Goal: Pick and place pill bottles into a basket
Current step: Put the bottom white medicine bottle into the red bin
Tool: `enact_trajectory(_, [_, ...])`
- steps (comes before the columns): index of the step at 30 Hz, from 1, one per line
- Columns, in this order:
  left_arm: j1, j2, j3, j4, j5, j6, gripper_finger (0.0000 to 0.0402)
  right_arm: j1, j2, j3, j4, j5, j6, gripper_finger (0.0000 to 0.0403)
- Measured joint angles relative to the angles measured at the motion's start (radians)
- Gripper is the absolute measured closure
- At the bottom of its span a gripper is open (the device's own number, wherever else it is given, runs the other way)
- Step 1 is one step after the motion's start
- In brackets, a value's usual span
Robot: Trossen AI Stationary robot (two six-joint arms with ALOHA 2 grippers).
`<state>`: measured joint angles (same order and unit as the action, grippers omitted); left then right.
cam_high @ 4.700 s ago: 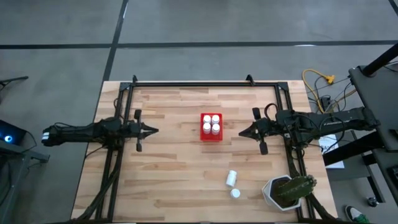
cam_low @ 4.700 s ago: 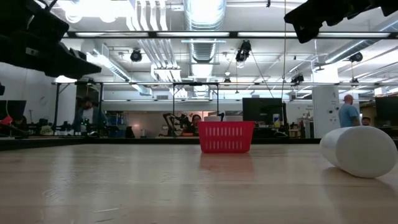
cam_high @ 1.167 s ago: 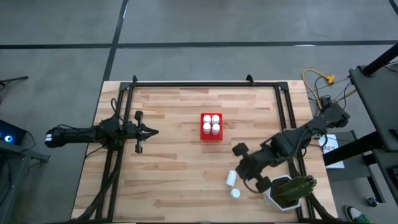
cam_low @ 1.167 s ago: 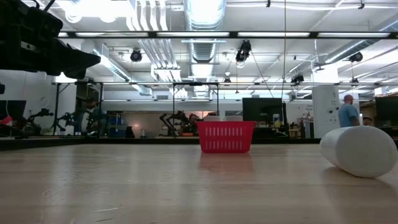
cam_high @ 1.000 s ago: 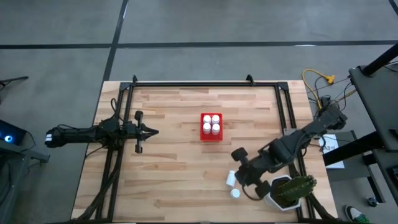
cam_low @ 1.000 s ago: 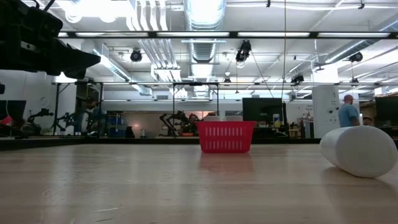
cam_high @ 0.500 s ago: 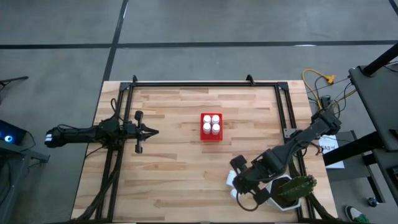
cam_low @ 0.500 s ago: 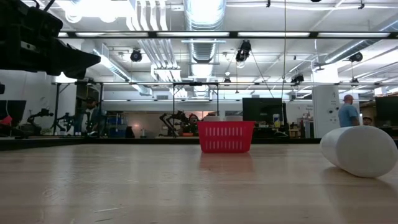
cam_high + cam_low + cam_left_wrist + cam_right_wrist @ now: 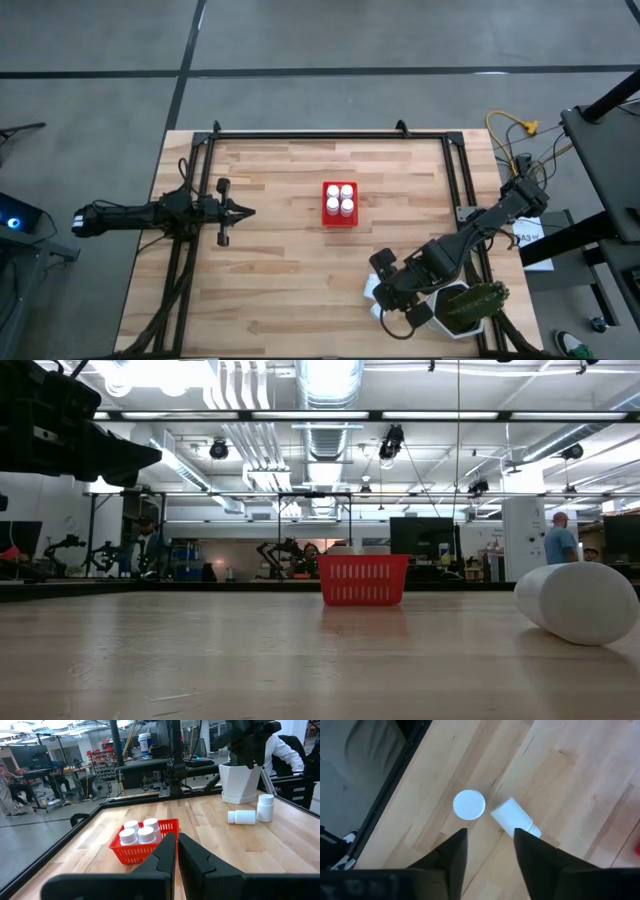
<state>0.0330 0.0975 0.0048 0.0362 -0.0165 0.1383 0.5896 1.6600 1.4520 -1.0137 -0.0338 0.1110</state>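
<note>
From above, the red basket (image 9: 340,204) sits near the middle of the table (image 9: 280,290), holding four pill bottles (image 9: 340,199) standing upright. The left gripper (image 9: 243,210) waits over the table's left side, level with the basket. The right gripper (image 9: 383,296) hangs over the near right part of the table, above the two loose bottles there, just beside the white plant pot (image 9: 462,309) at the near right corner; this view does not show how its jaws stand.

At table height, the basket (image 9: 362,580) stands mid-table, and one bottle (image 9: 580,603) lies on its side at the right.

The left wrist view shows that arm's fingers (image 9: 165,855) pressed together with nothing between them. Beyond them is the basket (image 9: 145,845) with its capped bottles; farther off, a lying bottle (image 9: 242,816) and an upright bottle (image 9: 265,807) rest beside the pot (image 9: 240,782).

The right wrist view looks straight down: the fingers (image 9: 456,850) are spread apart and empty above the upright bottle (image 9: 469,804) and the lying bottle (image 9: 514,817), which are just beside each other.
</note>
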Motion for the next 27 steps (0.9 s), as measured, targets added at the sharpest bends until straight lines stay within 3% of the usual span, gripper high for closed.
enact_trajectory(7, [0.0,0.0,0.0,0.0,0.0,0.0,0.04,0.003,0.0,0.0,0.025,-0.013,0.013,0.0212])
enact_trajectory(27, [0.0,0.006,0.0,0.006,0.0,0.0,0.04,0.048,0.129,0.001,0.112,-0.05,-0.1,0.0215])
